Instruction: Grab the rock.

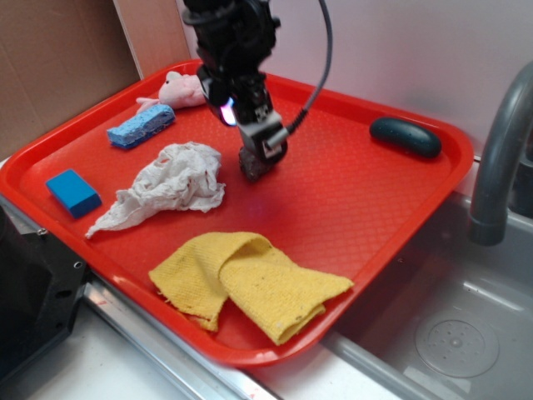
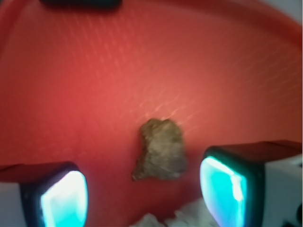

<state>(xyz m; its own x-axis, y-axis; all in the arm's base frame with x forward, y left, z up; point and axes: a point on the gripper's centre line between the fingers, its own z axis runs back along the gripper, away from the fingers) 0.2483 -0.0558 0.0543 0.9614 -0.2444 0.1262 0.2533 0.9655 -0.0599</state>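
Between the spread fingers of the gripper (image 2: 144, 196), low in the wrist frame, sits the rock (image 2: 160, 150), untouched: lumpy, rough, brown-grey, on the textured red tray (image 2: 94, 94).

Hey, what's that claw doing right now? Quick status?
Claw open, low over the red tray. Rock between its fingers, not gripped. White rag close beside, not blocking.

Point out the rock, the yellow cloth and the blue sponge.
rock (image 2: 160, 153): wrist view, middle of its face.
yellow cloth (image 1: 250, 283): exterior view, centre of the folds.
blue sponge (image 1: 141, 127): exterior view, its top side.
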